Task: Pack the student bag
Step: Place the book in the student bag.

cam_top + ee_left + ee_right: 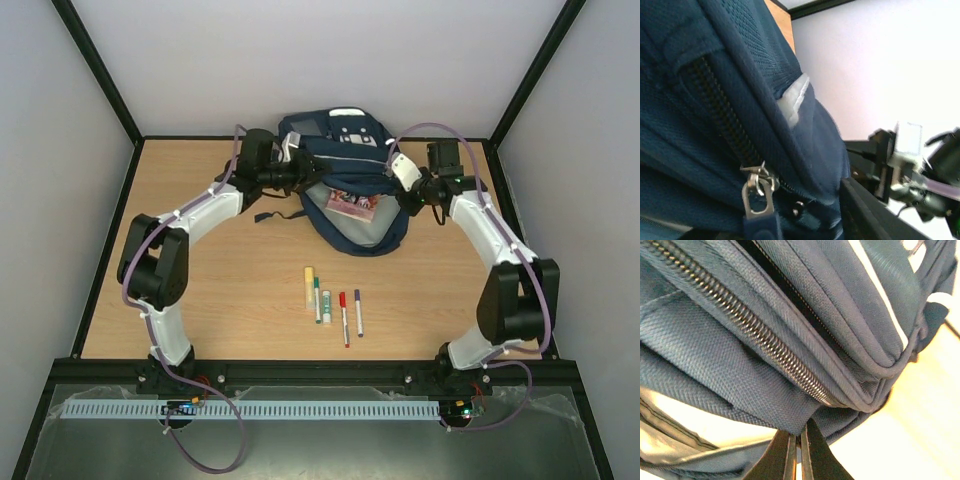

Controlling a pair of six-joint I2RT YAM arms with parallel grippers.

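**Both arms at the bag, pens waiting on the near side**

The student bag (345, 190) lies on the table (200, 310) beyond the row of pens (330, 300), on the side away from the arm bases. Its long axis runs about in line with the pens, from the far edge toward them. Its open mouth faces the pens, and in it a grey lining and a red-pink item (352, 203) can be seen.

The right gripper (800, 440) is beyond the pens and to their right, at the right edge of the bag's mouth. Its jaws are closed together, and the lower edge of a fabric fold, just under a line of zip teeth (755, 330), comes down between the tips. It seems to pinch this edge.

The left gripper (292, 176) is beyond the pens and to their left, against the left flank of the bag. Its own camera shows blue fabric and a zip pull (758, 195) very close. The fingers are not clear there, so I cannot tell whether the jaws are open or closed.

The pens lie near the middle between the two arms, so neither arm is clearly nearer. In my judgement the coming move depends on this line: a pen must travel along its own long axis, straight away from the bases, into the mouth. The right arm appears busy with the fabric, so the left arm is probably the one to fetch.
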